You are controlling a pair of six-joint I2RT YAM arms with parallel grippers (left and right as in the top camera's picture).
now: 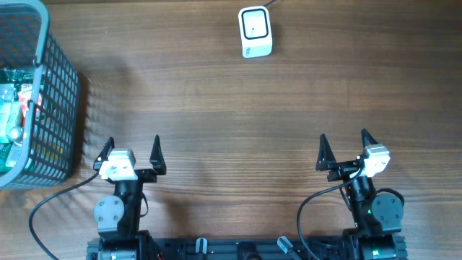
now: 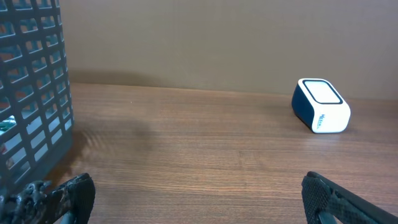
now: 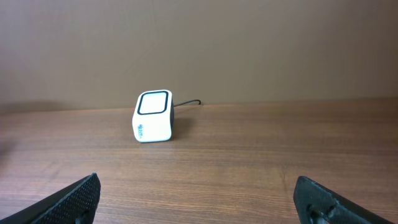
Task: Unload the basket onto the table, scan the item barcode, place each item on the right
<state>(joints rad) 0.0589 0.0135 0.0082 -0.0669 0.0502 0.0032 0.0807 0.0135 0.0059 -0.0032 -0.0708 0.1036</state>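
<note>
— Scanner point(image 1: 255, 32): position?
— White block with a dark-framed window on top. It stands on the wooden table point(image 1: 216, 101) at twelve o'clock in the overhead view, a shade toward one. A thin cable point(image 3: 189, 102) leaves its rear.
— Items for scanning?
— Packaged items point(image 1: 13, 108) in green and red wrappers lie inside the grey mesh basket point(image 1: 63, 87), at nine to ten o'clock by the table's left edge. No barcode can be made out through the mesh.
— Left gripper point(image 1: 133, 144)?
— At seven o'clock, near the basket's closest corner and not touching it. The jaws are spread wide with nothing between them. Its wrist camera shows the black fingers point(image 2: 71, 194) at the lower corners, the basket wall at nine o'clock and the scanner at two o'clock.
— Right gripper point(image 1: 344, 139)?
— At five o'clock, well apart from both basket and scanner. Its jaws are likewise released and empty. From its wrist camera the scanner sits at eleven o'clock, with bare table between.
— Contact with any item?
— None. Both grippers hang over bare wood.
</note>
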